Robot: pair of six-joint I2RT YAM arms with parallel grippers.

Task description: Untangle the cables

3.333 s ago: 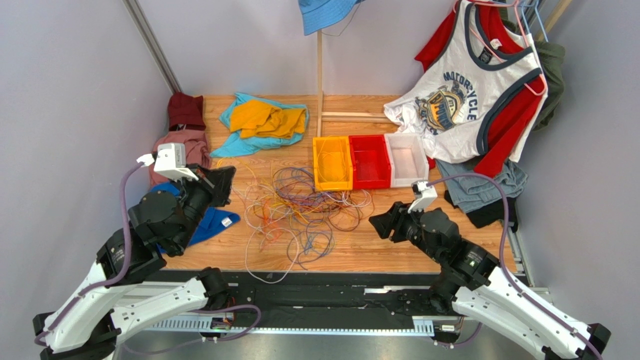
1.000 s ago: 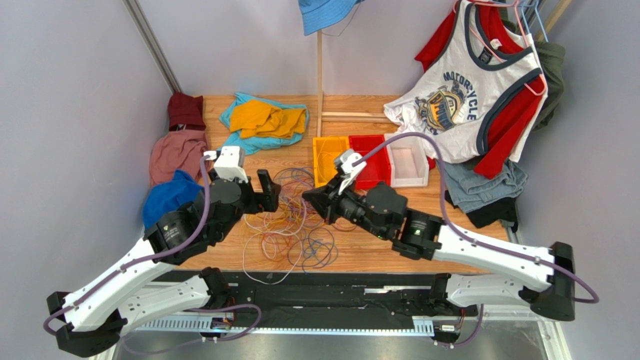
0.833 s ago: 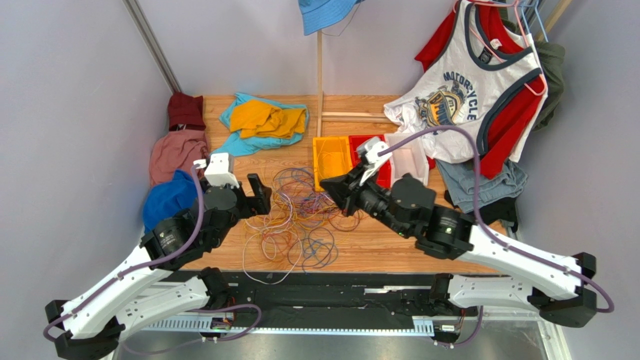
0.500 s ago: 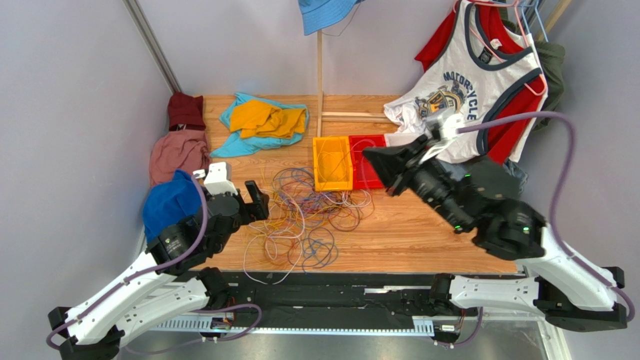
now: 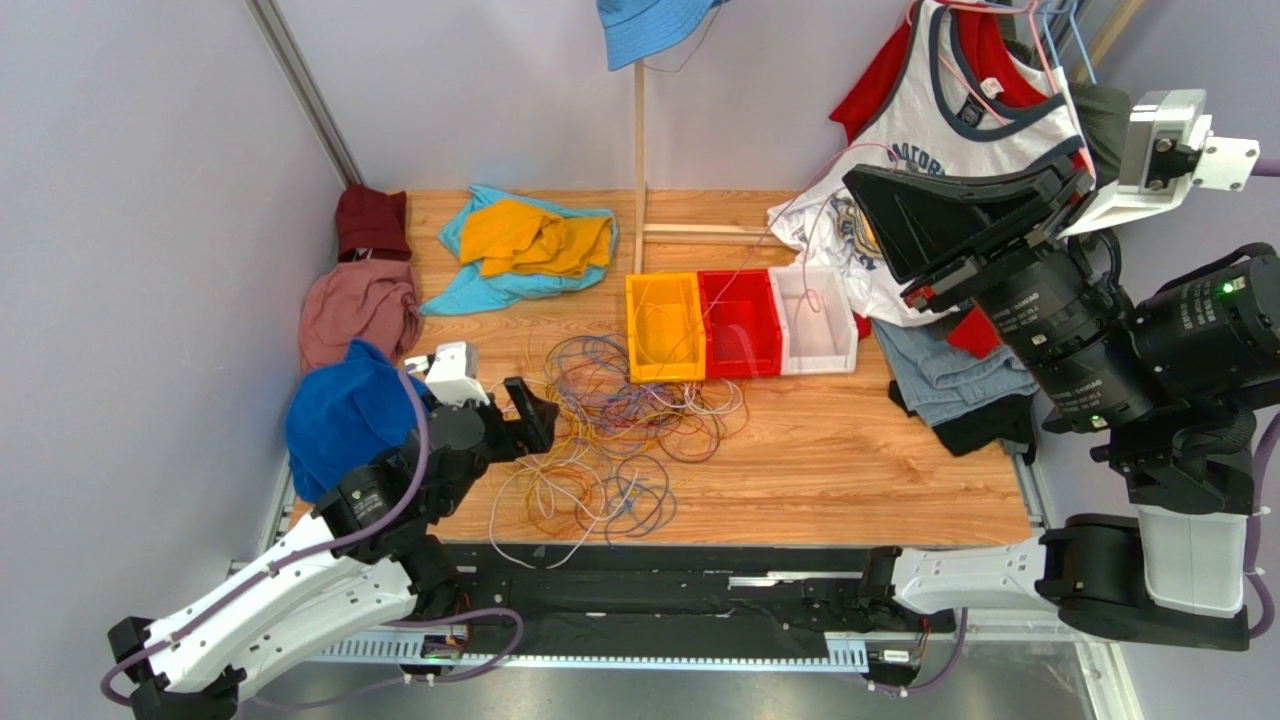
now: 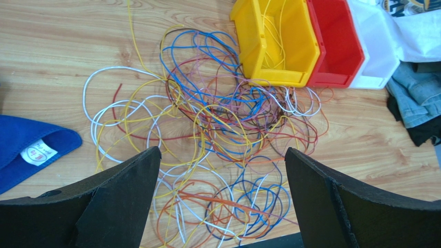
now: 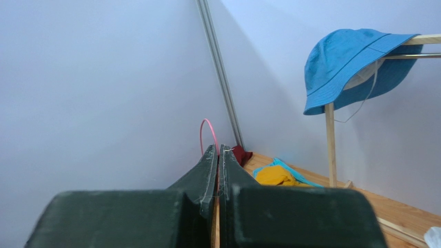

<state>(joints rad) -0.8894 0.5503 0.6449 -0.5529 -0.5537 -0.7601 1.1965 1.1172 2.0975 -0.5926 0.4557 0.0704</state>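
The cables point(image 5: 616, 435) lie in a tangled heap of white, yellow, orange, blue, red and purple loops on the wooden table, spread wide in the left wrist view point(image 6: 222, 129). My left gripper point(image 5: 529, 413) hovers low at the heap's left side, open, with nothing between its fingers point(image 6: 222, 151). My right gripper point(image 5: 860, 188) is raised high at the back right, well above the bins. It is shut point(image 7: 218, 147) on a thin pink cable point(image 7: 207, 120) that loops out above its fingertips. Some yellow wire lies in the yellow bin point(image 6: 279, 46).
Yellow point(image 5: 664, 326), red point(image 5: 739, 321) and white point(image 5: 813, 318) bins stand in a row behind the heap. Clothes lie along the left and back: blue cloth point(image 5: 346, 420), pink point(image 5: 358, 300), teal and orange point(image 5: 519, 240). A hanging shirt point(image 5: 932, 165) and jeans point(image 5: 962, 375) crowd the right.
My right arm has lifted from the heap up and to the back right, now shut and drawing a pink cable with it. My left gripper has drifted slightly toward the near edge, now open.
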